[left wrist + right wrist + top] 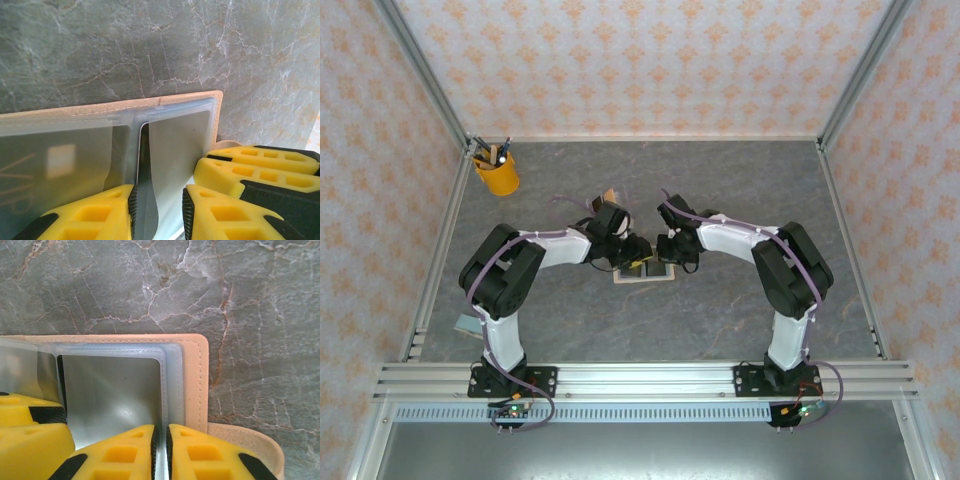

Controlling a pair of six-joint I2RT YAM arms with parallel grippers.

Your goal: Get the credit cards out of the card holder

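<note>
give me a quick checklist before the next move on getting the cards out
1. Card holder open on the table: ok.
2. Right hand shut on the clear sleeves at their edge: ok.
3. Left hand open astride a sleeve edge: ok.
4. Credit card visible in a pocket: ok, chip shows.
5. Card in the left hand's gap: cannot tell, only a thin dark edge.
6. Hands spaced apart: not ok, nearly touching.
</note>
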